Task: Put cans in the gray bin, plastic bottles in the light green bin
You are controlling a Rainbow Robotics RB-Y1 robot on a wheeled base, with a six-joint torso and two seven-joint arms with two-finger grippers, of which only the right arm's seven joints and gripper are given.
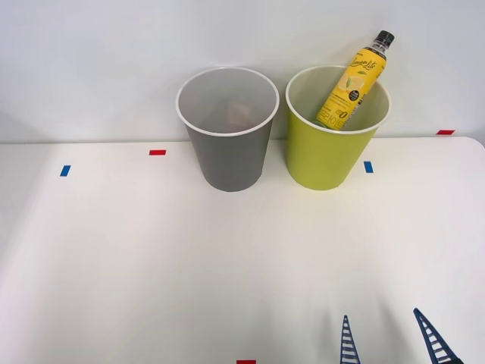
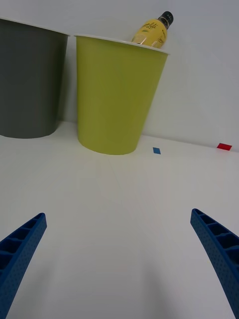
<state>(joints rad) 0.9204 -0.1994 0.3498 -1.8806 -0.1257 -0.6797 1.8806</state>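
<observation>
A flat white table (image 1: 151, 265) carries small red tape marks (image 1: 157, 152) and blue tape marks (image 1: 65, 171); a plain white wall (image 1: 91, 61) stands behind.

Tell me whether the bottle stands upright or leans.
Leaning. The bottle sits inside the green bin, tilted, with its black cap past the rim.

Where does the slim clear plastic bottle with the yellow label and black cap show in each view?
Front view: the bottle leans inside the round lime plastic bin, cap past the rim toward the robot's right.
Right wrist view: its black-capped top pokes above that bin's rim.
Shared landmark: the blue tape mark beside the bin.
</observation>
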